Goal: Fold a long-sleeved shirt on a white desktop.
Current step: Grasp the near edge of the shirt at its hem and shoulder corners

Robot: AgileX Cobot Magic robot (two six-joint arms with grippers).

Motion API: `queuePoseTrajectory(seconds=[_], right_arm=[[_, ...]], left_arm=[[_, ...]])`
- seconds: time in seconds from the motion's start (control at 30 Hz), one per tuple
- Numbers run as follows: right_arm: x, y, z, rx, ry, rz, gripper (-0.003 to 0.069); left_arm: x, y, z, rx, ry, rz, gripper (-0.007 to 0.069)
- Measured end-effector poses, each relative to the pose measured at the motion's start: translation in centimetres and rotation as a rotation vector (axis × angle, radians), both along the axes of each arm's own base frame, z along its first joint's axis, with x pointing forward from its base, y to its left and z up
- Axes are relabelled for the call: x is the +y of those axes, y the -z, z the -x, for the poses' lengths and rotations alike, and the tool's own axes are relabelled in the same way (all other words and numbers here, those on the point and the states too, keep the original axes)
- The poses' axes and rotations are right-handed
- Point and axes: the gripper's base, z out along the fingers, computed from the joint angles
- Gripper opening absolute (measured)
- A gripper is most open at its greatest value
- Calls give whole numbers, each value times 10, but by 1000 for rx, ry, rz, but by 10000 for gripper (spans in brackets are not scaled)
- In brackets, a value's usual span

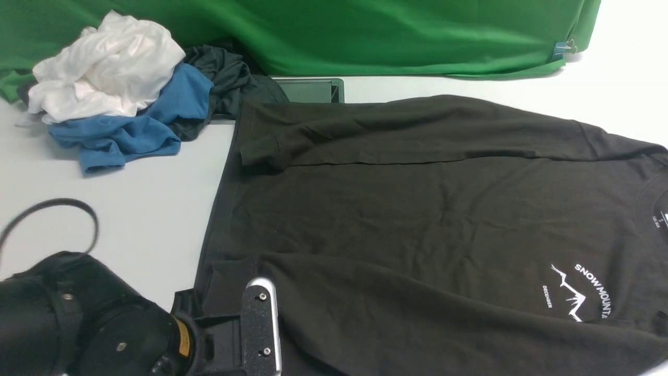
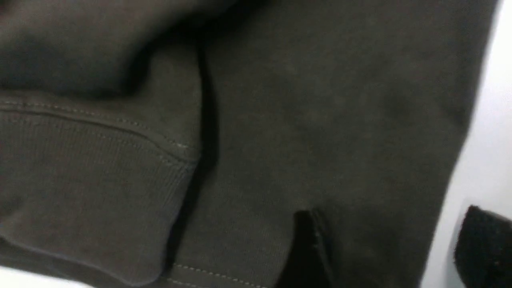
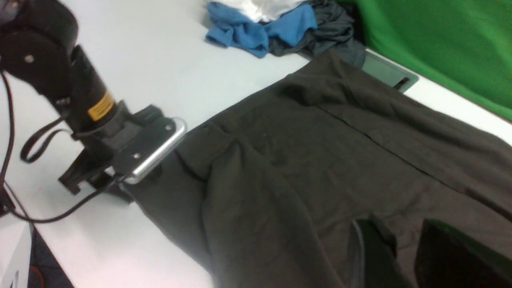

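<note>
The long-sleeved shirt [image 1: 396,209] lies flat on the white desktop [image 1: 146,209], hem to the left and the white peak logo [image 1: 579,292] at the right. Both sleeves are folded in over the body, the far cuff [image 1: 261,151] near the hem and the near cuff [image 2: 92,180] by the front hem corner. My left gripper [image 2: 390,214] stands open over that corner, one finger above the cloth and the other above bare table. In the right wrist view my right gripper [image 3: 404,224] hovers over the shirt, jaws a little apart and nothing between them. It is outside the front view.
A pile of white [image 1: 104,62], blue [image 1: 130,125] and dark grey [image 1: 229,78] garments lies at the back left. A silver-framed panel [image 1: 310,90] is set into the table behind the shirt. The green backdrop [image 1: 391,36] hangs along the far edge. A black cable loop [image 1: 52,209] rises from the left arm.
</note>
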Motion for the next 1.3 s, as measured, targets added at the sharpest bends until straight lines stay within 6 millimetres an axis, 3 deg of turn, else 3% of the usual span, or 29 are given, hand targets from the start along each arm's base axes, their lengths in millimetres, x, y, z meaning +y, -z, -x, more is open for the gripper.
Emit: queuePoseTrajectory(seconds=[0.13,0.43,0.53,0.6,0.7,0.87,1.0,1.17,1.3], right_arm=[[2,2,0,-7,-11,-4,217],[4,1,0,-24,-27,-18,220],[3,1,0,-18,-22,-15,220],[1,3,0,11,6,-5,220],[-4,8,-2,63,86,27,220],[-13,15,-9,118,255,82,220],[-10,17,-10,158,294,65,220],[9,25,-14,236,308,104,220],[37,39,-22,289,309,209,220]], left_arm=[[-1,9,-1,44,-5,-25,378],[-3,16,-6,88,-28,-76,347],[-6,12,-9,110,-63,-84,234],[-8,6,-12,125,-68,-94,96],[-11,-11,-15,138,-83,-85,34],[-12,-49,-15,82,-99,-24,29],[-8,-68,-7,48,-125,20,29],[-1,-81,5,68,-142,33,29],[0,-84,9,77,-189,53,29]])
